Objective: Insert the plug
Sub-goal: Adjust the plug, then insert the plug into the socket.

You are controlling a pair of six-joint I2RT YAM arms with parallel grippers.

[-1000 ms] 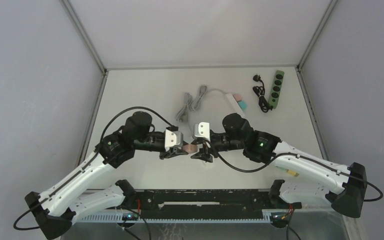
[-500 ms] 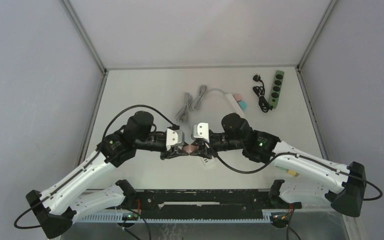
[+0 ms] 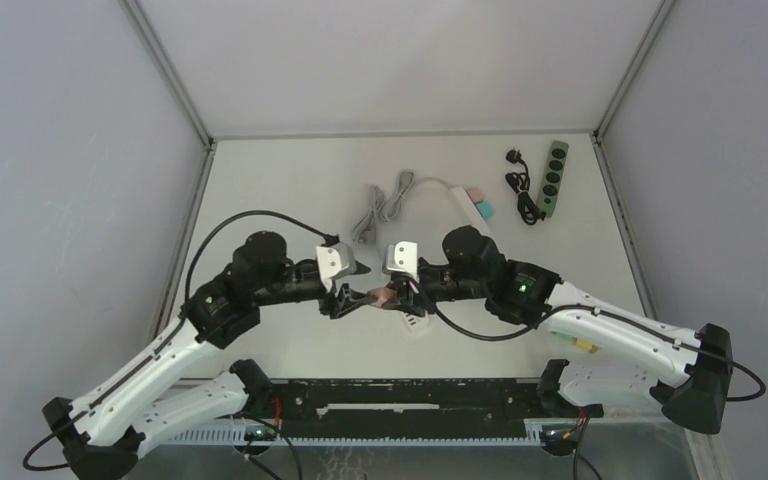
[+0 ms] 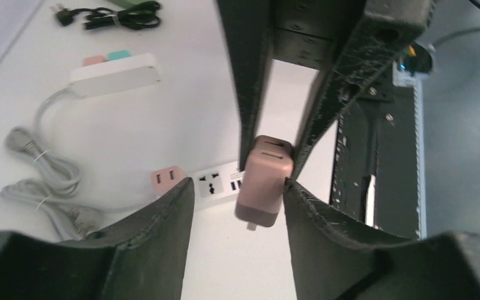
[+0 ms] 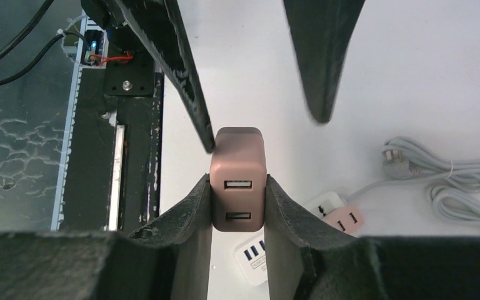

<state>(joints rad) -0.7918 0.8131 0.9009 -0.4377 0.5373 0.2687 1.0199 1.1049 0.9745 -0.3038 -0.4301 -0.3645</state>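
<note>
Left end effector [image 3: 348,299]: jaws spread, one on each side of the plug, not gripping it.
Plug [image 4: 264,181]: a pink block-shaped adapter, held in the air above the tabletop [image 3: 290,190], front centre, between the two arms.
Right end effector [image 5: 237,182]: pressed against two opposite sides of the plug, pinching it; this arm alone carries it.
Socket strip [image 4: 215,185]: white, lying flat just below the plug, another pink adapter plugged into it.
Farther back and right: a second white strip [image 3: 465,201] with a coiled grey cable [image 3: 380,208], then a green strip [image 3: 556,177].
Done so far: the plug is lifted and held firmly.
Still to do, by my reading: lower it, line it up with a socket and press it in.
</note>
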